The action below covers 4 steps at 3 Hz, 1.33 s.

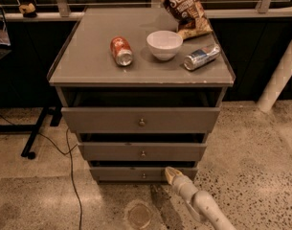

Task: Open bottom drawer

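When the things are counted, three drawers are found in the grey cabinet (64, 75): the top drawer (102, 120), the middle drawer (112, 152) and the bottom drawer (121, 174), which is placed lowest, just above the floor. One small round knob (144, 176) is seen at its centre. Dark gaps are seen above each front, and what lies inside cannot be told.

On the cabinet top, two cans are laid on their sides, a red can (121, 51) and a silver-blue can (201, 57), with one white bowl (164, 44) between them and one chip bag (184, 8) behind.

The gripper (172, 174) is held low before the bottom drawer, just right of the knob. Whether it is open or closed cannot be told, and nothing is seen held by it. A black cable (71, 176) is laid on the floor at the left.
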{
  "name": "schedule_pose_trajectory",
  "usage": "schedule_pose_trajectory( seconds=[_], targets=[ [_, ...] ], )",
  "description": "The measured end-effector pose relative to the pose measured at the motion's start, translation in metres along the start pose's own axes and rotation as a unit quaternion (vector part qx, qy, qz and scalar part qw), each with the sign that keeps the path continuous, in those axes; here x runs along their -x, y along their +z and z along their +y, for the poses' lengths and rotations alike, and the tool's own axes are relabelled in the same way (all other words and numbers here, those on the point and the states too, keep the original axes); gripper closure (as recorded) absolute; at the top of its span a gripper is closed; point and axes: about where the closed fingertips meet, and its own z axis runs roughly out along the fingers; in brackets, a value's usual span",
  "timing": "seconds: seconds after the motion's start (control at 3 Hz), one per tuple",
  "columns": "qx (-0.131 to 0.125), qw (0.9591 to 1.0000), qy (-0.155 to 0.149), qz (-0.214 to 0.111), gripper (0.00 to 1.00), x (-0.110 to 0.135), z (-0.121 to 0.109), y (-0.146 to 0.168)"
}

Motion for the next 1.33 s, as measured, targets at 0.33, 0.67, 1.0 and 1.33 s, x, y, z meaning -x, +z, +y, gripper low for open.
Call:
schedule_pose_trajectory(
  seconds=[0.33, 0.67, 1.0, 1.33],
  targets=[
    [-0.027, 0.9994, -0.005, -0.021, 1.0, 0.011, -0.015, 0.006],
    [-0.066, 0.9967, -0.018, -0.045, 1.0, 0.028, -0.037, 0.01],
    [-0.066, 0.9967, -0.018, -0.045, 1.0, 0.028, -0.037, 0.01],
    [-0.09, 0.9952, -0.029, -0.024, 1.0, 0.019, -0.054, 0.039]
  ],
)
